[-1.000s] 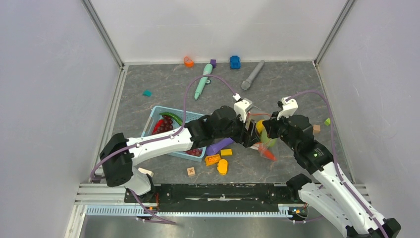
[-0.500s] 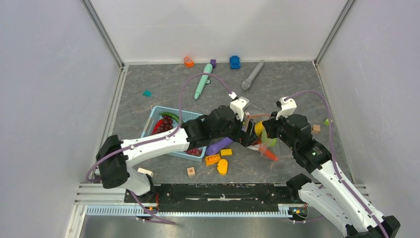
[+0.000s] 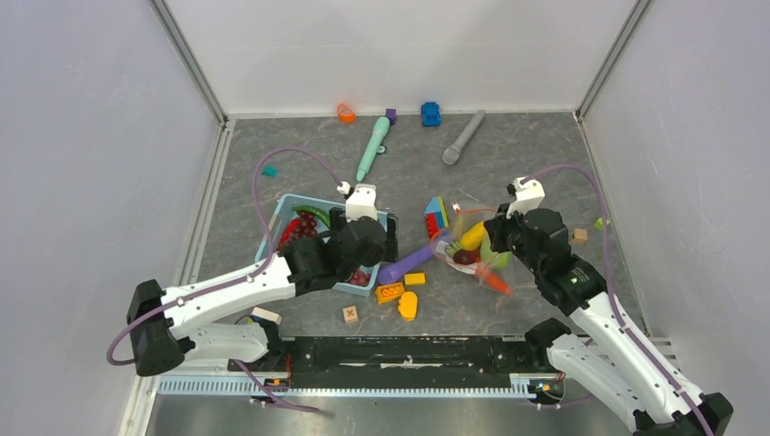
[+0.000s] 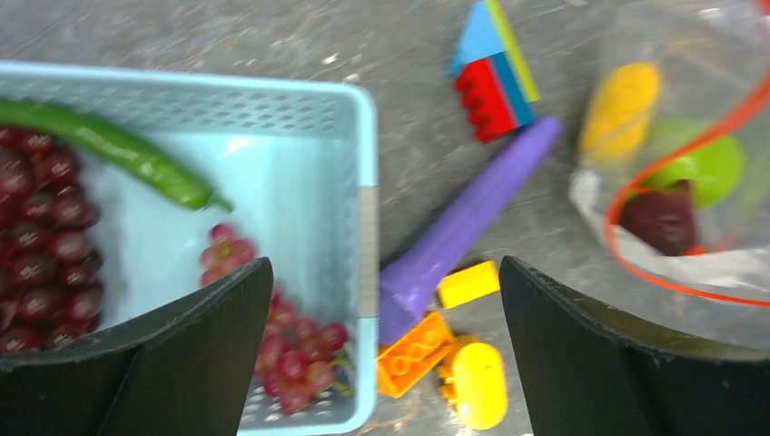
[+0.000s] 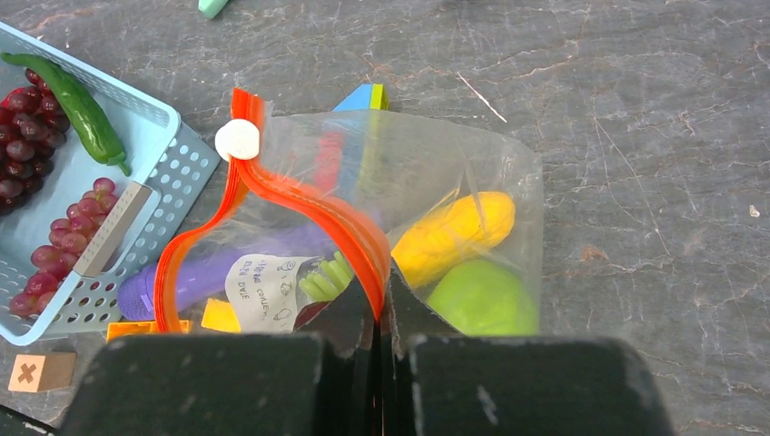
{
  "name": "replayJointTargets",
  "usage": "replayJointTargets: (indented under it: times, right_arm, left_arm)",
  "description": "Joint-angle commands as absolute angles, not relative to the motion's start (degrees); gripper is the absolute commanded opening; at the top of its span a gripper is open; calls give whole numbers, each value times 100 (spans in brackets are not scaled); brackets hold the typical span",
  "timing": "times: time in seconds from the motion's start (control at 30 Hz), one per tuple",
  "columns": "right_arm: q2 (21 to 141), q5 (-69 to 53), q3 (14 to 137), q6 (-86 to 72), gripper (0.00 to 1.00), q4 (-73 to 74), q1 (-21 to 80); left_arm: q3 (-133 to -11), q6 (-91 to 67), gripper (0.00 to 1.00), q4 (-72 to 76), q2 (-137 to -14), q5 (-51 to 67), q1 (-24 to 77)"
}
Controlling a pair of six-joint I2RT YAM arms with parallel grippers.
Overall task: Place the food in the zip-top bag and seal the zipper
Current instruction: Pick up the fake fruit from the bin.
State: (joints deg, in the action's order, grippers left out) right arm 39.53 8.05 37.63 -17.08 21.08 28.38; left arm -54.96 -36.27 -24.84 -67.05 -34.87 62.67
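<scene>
The right end effector [image 5: 377, 313] is seen closed tightly on the zipper [image 5: 300, 204], and the orange-red strip is pinched between its two fingers at the near side of the mouth. The mouth of the zip-top bag [image 5: 495, 154] is held open in a loop, and the white slider tab [image 5: 238, 140] is found at the far left end of the strip. The bag is placed to the right of the light-blue basket [image 4: 363, 182], which stands on the grey surface [image 3: 545, 154]. Through the clear plastic a yellow piece [image 5: 454, 232] and a green apple [image 5: 481, 298] are shown by the right wrist view, while the dark red piece [image 4: 661, 220] beside them is made clear by the left wrist view and the top view. The purple cylinder [image 4: 472, 213] is seen through the bag from the right wrist, but beside the bag from the left wrist. An orange carrot [image 3: 493, 282] is given only by the top view, at the near edge of the bag, and it cannot be told whether it is inside. The left end effector [image 4: 383, 272] is opened wide with nothing between the fingers, and it is held above the right rim of the basket, where grape bunches [image 4: 41, 236] and a green vegetable [image 4: 118, 150] are lying
</scene>
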Motion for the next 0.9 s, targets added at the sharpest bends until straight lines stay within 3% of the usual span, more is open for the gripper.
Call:
replayJointTargets:
  times: [0.0, 0.23, 0.4, 0.6, 0.87]
  right_arm:
    - [4037, 916, 3788, -1623, 0, 1977, 2840]
    - [4180, 917, 3794, -1604, 0, 2010, 2840]
    - [4317, 769, 3744, -1582, 0, 1999, 2834]
    - [4386, 682, 3729, -1551, 0, 1984, 2839]
    - [4372, 602, 3657, -1535, 0, 1918, 2838]
  left_arm:
    - [-5341, -4397, 100, -3498, -6483, -3924, 5986]
    - [-4835, -4143, 100, -4000, -6021, -1937, 4745]
    - [-4987, -3545, 100, -4250, -6016, -949, 4553]
    - [-5376, -3835, 100, -5449, -6801, -1730, 4505]
    - [-5577, -3817, 100, -4991, -7424, -1951, 4492]
